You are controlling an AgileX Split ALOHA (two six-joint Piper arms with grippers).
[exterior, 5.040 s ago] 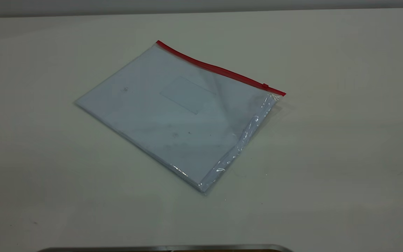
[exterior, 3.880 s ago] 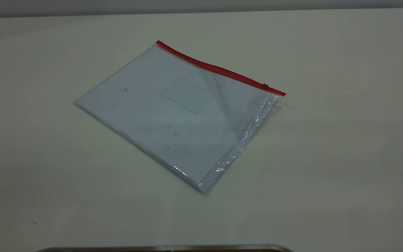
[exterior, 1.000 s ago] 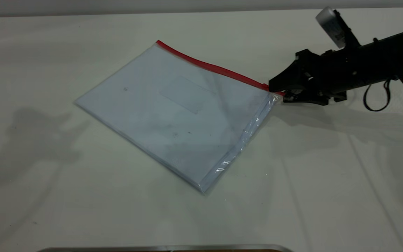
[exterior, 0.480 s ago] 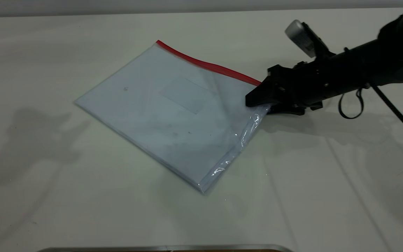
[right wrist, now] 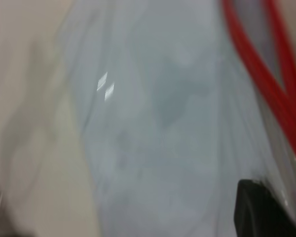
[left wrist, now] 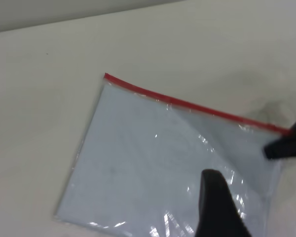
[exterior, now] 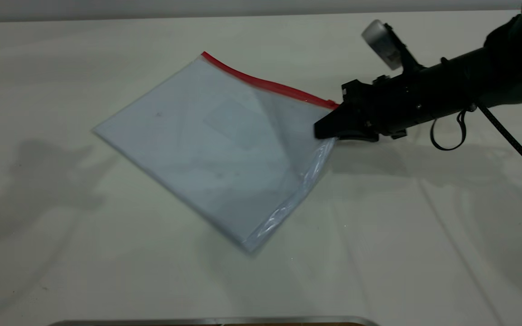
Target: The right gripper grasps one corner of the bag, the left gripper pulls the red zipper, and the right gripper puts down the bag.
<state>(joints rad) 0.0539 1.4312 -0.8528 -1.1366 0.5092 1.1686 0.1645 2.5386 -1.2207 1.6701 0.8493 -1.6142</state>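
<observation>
From my station, the right gripper [exterior: 329, 131] has its fingers clamped over the corner of the bag [exterior: 331, 118], so its black arm blocks any approach to that corner from behind the fingers. Ahead of those fingers the red zipper [exterior: 265, 83] runs unobstructed, with bare desk [exterior: 107, 253] on all sides of the bag [exterior: 206, 149]. The left gripper [left wrist: 214, 205] hovers off to the side of the bag.

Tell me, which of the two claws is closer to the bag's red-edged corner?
Right. The right gripper is clamped on the corner of the bag; the left gripper hovers off to the side of the bag, away from that corner.
</observation>
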